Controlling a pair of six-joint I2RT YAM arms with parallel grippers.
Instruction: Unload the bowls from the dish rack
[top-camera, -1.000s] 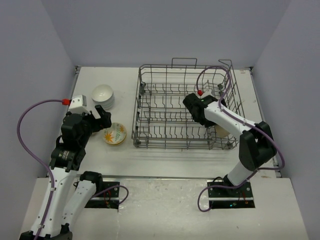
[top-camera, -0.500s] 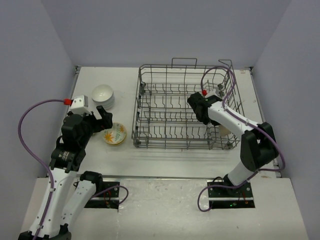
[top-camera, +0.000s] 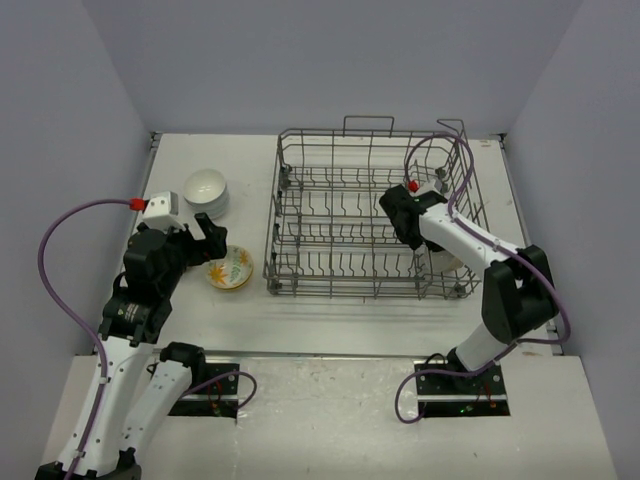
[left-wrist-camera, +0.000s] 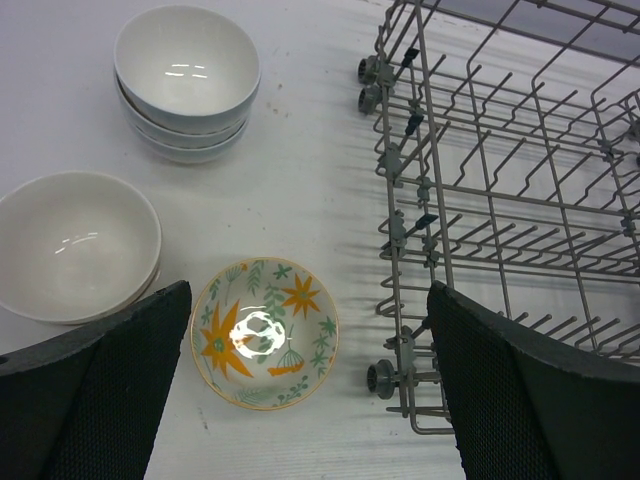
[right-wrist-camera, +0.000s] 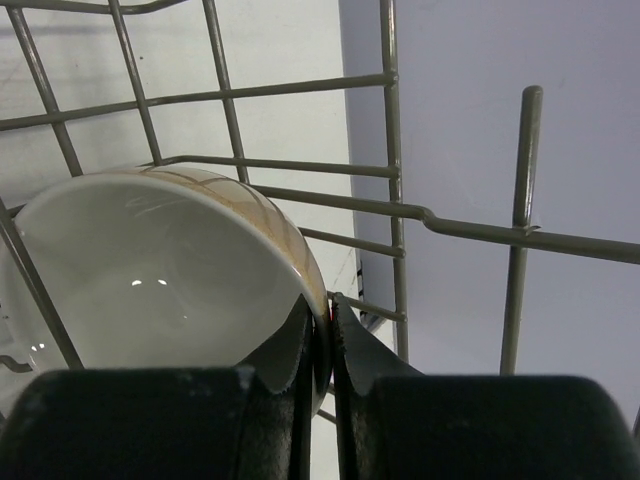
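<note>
1. My right gripper (right-wrist-camera: 322, 325) is clamped on the rim of a beige bowl (right-wrist-camera: 170, 270), one finger inside the lip and one outside.
2. That bowl sits in the near right corner of the dish rack (right-wrist-camera: 390, 150), tipped on its side among the wires with its glossy inside facing my wrist camera.
3. I judge it to be glazed ceramic: rigid, smooth enough to slip, and likely to chip if it knocks against metal.
4. It should not be heavy, but held by one edge it will want to swing under the pinch, so the grip must be firm and the lift slow.
5. The rim is the only sensible hold here; the rounded wall is too wide and slick, and wires crowd it closely.
6. I would take it up and clear of the wires before turning sideways.
7. My left gripper (left-wrist-camera: 308, 300) hangs wide open, holding nothing, above a floral bowl (left-wrist-camera: 265, 332) on the tabletop (left-wrist-camera: 300, 180).
8. Stacked white bowls (left-wrist-camera: 187, 75) and a cream bowl (left-wrist-camera: 70, 245) stand nearby, left of the dish rack.
</note>
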